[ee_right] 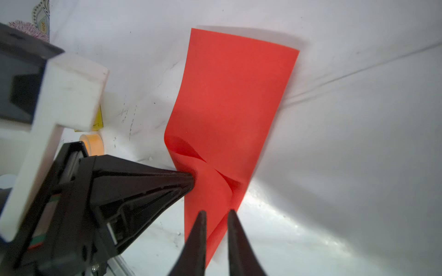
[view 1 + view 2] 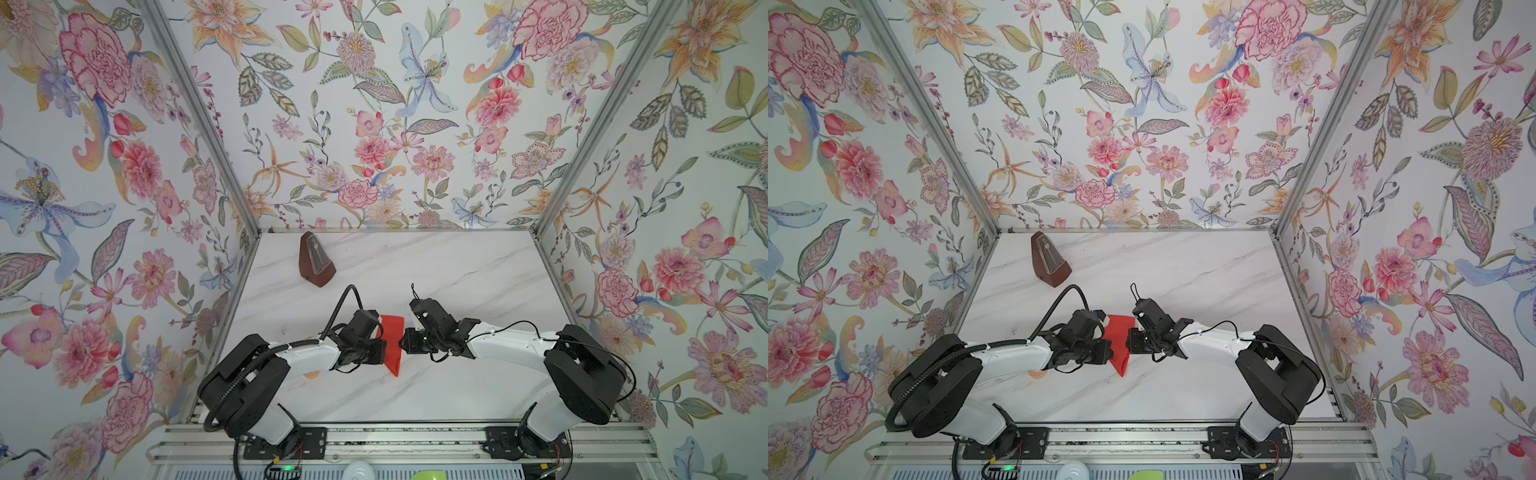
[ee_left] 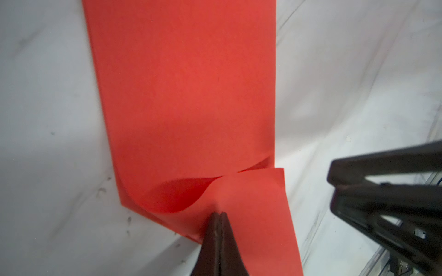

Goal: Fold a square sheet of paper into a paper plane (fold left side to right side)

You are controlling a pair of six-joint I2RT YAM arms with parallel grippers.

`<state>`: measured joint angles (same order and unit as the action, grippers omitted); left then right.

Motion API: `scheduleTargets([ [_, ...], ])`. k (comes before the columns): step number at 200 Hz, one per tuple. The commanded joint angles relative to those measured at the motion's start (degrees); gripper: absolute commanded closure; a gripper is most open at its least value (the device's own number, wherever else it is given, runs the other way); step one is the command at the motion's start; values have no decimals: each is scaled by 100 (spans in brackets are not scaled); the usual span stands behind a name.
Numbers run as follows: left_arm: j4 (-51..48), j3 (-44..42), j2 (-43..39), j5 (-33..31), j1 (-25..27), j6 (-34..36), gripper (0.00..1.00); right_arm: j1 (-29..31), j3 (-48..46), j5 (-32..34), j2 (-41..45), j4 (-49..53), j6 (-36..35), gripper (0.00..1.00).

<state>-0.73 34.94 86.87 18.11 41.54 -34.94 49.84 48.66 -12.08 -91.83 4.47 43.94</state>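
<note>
The thin bright red sheet of paper (image 2: 392, 332) lies on the white marble tabletop (image 2: 457, 270), about midway across, between the middle and the near edge. It is folded over into a long narrow strip running front to back. Its far end is square-cut and flat, while at the near end the upper layer curls up off the strip – a curved pocket gapes beneath – and tapers to a point in both top views.

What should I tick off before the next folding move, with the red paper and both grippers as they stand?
1. Hold: left gripper shut on a lifted layer of the red paper: ok.
2. Right side: right gripper, jaws apart, paper showing between them; contact: cannot tell.
3. Flatness: paper curls up near the grip: not ok.
4. Spacing: grippers apart from each other: ok.
5. Clutter: brown metronome stands far back, apart from the paper: ok.
</note>
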Motion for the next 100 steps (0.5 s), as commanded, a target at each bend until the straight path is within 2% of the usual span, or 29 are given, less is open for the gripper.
scheduleTargets([
  [1,-110,-206,-82,-255,49,-453,100,200,123,-365,79,65,826,95],
  [20,-92,-224,-100,-337,121,-555,100,261,126,-774,-107,-380,1117,100],
  [49,-80,-203,-113,-395,152,-645,100,308,135,-1111,-530,-858,1455,100],
  [100,-23,-223,-214,-440,223,-785,100,311,113,-1273,-912,-1193,1645,100],
])
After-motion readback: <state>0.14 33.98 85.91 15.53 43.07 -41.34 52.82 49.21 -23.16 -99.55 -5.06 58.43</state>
